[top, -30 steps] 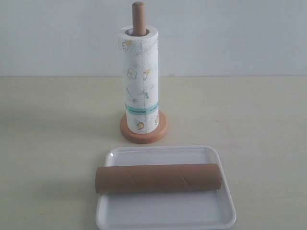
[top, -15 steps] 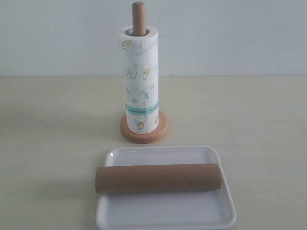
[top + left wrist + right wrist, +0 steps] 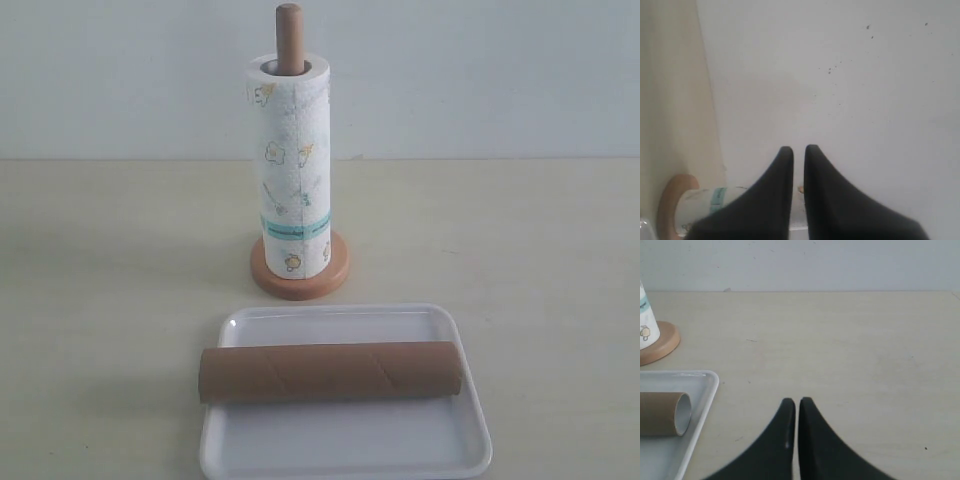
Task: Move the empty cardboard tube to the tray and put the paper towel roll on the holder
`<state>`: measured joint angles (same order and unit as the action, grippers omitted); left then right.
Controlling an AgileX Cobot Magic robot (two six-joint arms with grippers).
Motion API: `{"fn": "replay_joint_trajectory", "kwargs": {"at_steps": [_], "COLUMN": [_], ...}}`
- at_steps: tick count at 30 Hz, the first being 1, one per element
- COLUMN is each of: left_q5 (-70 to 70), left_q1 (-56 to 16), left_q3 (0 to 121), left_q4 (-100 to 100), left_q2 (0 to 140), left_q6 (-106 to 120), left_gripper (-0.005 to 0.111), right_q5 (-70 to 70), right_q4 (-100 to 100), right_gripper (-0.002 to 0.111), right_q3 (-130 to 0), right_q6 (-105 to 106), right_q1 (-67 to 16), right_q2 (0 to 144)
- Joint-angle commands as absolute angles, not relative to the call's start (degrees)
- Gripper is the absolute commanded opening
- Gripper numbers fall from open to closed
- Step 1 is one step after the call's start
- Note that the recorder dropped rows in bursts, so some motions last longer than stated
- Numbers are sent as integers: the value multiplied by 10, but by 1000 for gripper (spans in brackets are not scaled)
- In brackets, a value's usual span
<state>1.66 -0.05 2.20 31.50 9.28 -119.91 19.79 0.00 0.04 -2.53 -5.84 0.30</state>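
From the right wrist alone, the cardboard tube (image 3: 659, 413) shows its hollow end.

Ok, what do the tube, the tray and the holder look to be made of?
Tube: matte brown cardboard, by its spiral seams and hollow end. Tray: glossy white, probably plastic or melamine; highlights along the rim. Holder: smooth orange-brown, likely wood, though no grain shows.
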Motion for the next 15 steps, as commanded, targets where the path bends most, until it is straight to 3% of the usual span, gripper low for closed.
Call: {"fn": "replay_joint_trajectory", "kwargs": {"at_steps": [1, 15], "left_q5": [51, 76], "left_q1": [-6, -6], "left_q3": [0, 0], "left_q4": [263, 202], "left_q2": [50, 0], "left_q6": [-1204, -1204], "left_gripper": [7, 7], "right_q5": [195, 200], "right_q4": [-5, -4], "right_gripper": [3, 3], "right_q3": [0, 0], "right_q6": [-24, -24], "right_q1": [-57, -57], "right_q2": [0, 0]}}
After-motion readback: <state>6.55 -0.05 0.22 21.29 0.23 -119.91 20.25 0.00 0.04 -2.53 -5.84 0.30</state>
